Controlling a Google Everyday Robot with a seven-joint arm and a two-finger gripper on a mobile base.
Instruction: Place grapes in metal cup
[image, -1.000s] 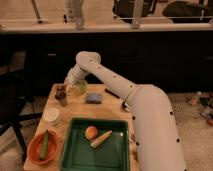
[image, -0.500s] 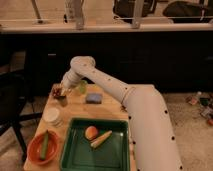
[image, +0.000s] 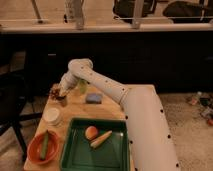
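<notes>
Swung leftward since the earlier frame, the gripper (image: 63, 91) hangs at the tabletop's (image: 107, 108) far-left corner just above the grapes (image: 54, 92) beside the metal cup (image: 62, 100), its grasp impossible to tell, so reaching seems in hand, and next it must open.

- wooden table (image: 75, 111), with the gripper (image: 63, 92) low over one far corner.
- metal cup (image: 62, 100) directly under the gripper; grapes (image: 54, 92) just beside it, toward the table's edge.
- yellow-green cup (image: 82, 86) and blue sponge (image: 93, 98) near the gripper, toward the table's middle.
- white container (image: 52, 116), orange bowl (image: 44, 148) and green tray (image: 78, 152) in front of the gripper, nearer the camera.
</notes>
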